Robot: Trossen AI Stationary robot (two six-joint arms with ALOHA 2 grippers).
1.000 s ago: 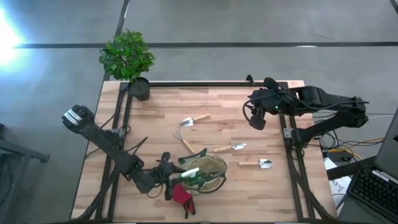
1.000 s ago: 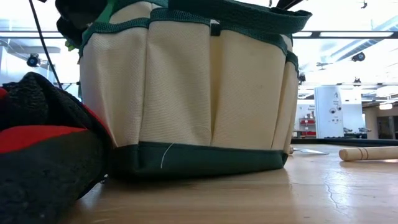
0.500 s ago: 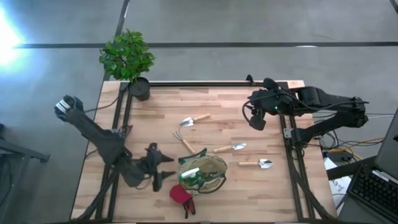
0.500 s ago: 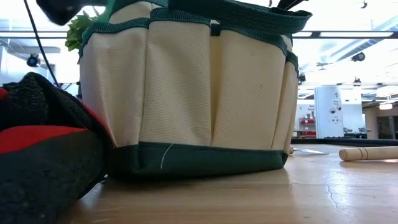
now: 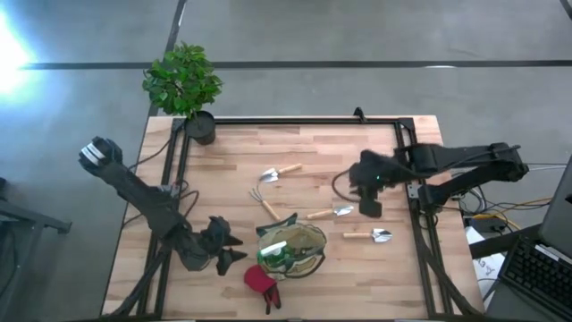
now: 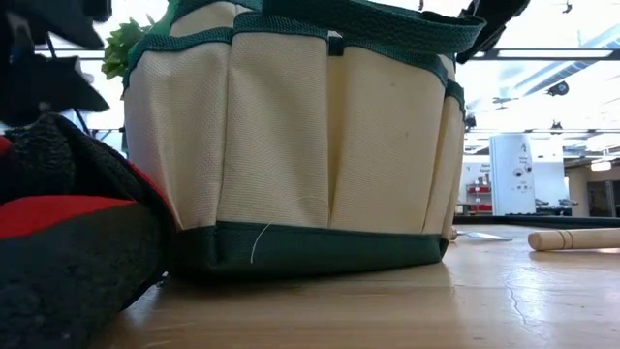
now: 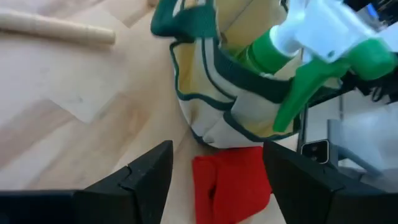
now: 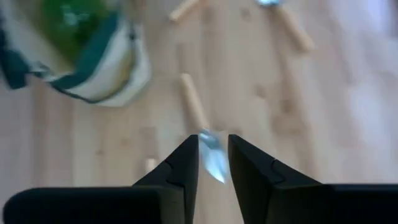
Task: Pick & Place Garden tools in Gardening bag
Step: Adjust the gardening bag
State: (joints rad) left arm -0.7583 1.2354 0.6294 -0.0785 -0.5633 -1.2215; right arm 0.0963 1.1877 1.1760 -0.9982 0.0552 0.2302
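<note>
The wooden table (image 5: 295, 148) meets grey floor; only the low view shows ceiling lights. Left tool (image 7: 214, 171) released; right tool's (image 8: 213, 163) state: cannot tell.

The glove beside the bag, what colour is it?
The glove is red with some black, clearest in the left wrist view, lying against the bag.

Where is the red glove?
In the high view the red glove lies at the table's near edge, right beside the gardening bag, just right of the left gripper.
</note>
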